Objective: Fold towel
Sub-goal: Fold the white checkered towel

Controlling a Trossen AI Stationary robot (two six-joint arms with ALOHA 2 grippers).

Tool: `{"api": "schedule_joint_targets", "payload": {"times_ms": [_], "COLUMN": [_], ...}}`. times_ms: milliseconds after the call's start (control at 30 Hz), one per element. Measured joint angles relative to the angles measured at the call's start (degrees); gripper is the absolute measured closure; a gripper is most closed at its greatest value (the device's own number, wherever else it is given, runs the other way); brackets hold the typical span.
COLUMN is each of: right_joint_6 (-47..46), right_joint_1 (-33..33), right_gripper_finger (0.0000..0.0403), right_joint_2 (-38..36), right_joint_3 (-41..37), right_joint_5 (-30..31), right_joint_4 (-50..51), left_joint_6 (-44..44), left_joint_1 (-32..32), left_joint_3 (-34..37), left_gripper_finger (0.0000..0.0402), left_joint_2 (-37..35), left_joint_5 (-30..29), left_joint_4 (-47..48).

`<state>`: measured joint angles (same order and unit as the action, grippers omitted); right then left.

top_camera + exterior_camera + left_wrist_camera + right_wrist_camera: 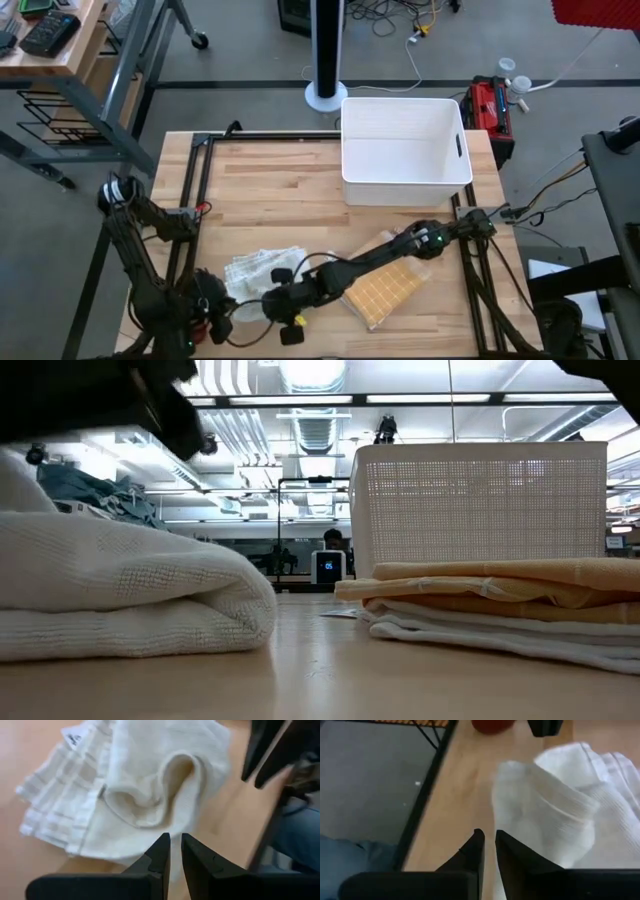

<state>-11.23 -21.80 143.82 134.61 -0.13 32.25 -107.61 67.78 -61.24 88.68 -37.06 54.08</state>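
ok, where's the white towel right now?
In the high view the crumpled white waffle-weave towel lies near the table's front edge, left of centre, just left of the folded yellow towel, with both hands beside it.

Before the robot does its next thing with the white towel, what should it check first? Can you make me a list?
1. White towel on the table: ok, but bunched and rumpled, not flat.
2. Left gripper at the towel's edge, fingers nearly closed, nothing between them: ok.
3. Right gripper beside the towel, fingers nearly closed, empty: ok.
4. Two arms crowded close at the towel: not ok, risk of bumping.
5. Yellow towel stack lies under the right arm, apart from the white one: ok.
6. White basket at the table's far side, clear of the work: ok.
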Motion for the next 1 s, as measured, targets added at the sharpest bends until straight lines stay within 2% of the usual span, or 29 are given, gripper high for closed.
{"api": "schedule_joint_targets", "payload": {"times_ms": [100, 333, 367, 500, 733, 800, 1000], "right_joint_6": [-1.1, -4.6, -5.1, -6.7, -0.7, 0.7, 1.8], "right_joint_1": [-0.1, 0.3, 0.6, 2.5, 1.7, 1.1, 0.6], "right_gripper_finger": [0.0370, 0.0395, 0.0398, 0.0401, 0.0402, 0.0402, 0.0403], "right_joint_2": [0.3, -1.3, -1.3, -0.6, 0.7, 0.9, 1.2], "right_joint_3": [-0.1, 0.0, 0.0, -0.9, -3.3, -3.3, -3.2], "right_joint_5": [4.5, 21.1, 21.4, 15.7, -6.8, -9.3, -8.7], "right_joint_4": [0.9, 4.9, 5.9, 4.1, -4.7, -6.0, -4.9], "left_joint_6": [0.1, -1.4, -1.7, -2.3, -4.2, -4.4, -6.9], "left_joint_1": [-1.2, -1.5, -1.5, -1.5, -1.6, -1.6, -1.9], "left_joint_3": [0.0, 0.0, 0.0, 0.0, 0.0, 0.0, 0.0], "left_gripper_finger": [0.0365, 0.0365, 0.0365, 0.0365, 0.0365, 0.0365, 0.0365], "left_joint_2": [1.2, 4.4, 4.6, 5.1, 5.0, 5.0, 5.0], "left_joint_5": [0.0, 0.1, 0.2, 0.2, 2.5, 3.2, 3.8], "left_joint_4": [1.5, 1.7, 1.8, 2.9, 6.3, 6.1, 6.1]}}
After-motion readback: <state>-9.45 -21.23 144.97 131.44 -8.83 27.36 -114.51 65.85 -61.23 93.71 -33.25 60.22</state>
